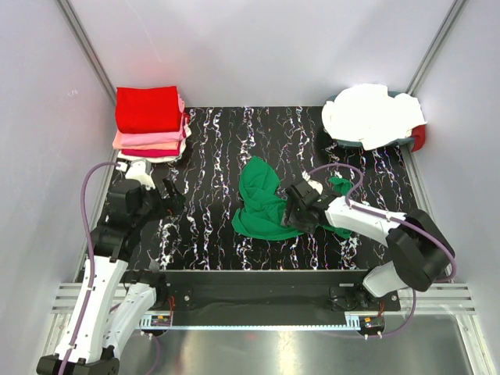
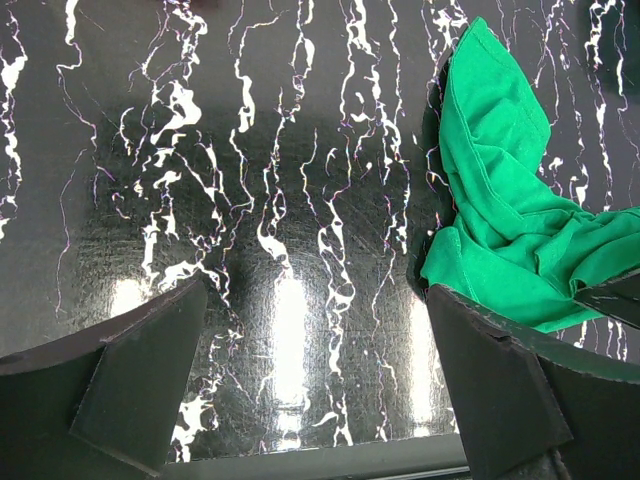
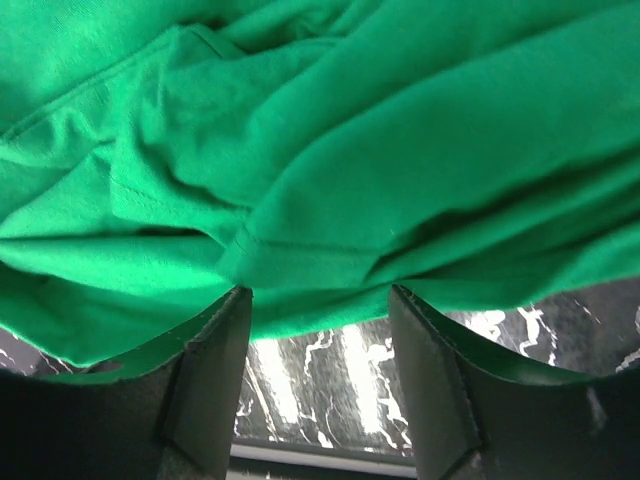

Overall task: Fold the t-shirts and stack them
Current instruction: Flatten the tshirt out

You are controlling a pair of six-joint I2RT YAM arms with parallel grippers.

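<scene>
The right tool sits low over the black white-veined mat with its jaws partly apart. In the right wrist view the gap between its fingers shows mat and the edge of the green cloth, but nothing is clamped. The bright green t-shirt lies crumpled just ahead of and across the fingertips, with a stitched hem running right over the gap. From the top view, most of the green cloth spreads out ahead of this tool, and a smaller lobe shows behind it, beside the wrist. The left tool has its jaws spread wide and holds nothing. Bare mat fills the space between its two fingers, and the green t-shirt lies off to its right, beyond the right fingertip and apart from it. Near this tool, at the mat's far corner, stands a neat stack of folded t-shirts, with a red one on top and pink ones under it. Well beyond the right tool, at the opposite far corner, a loose heap of white t-shirts rests on a dark container whose shape I cannot make out.
</scene>
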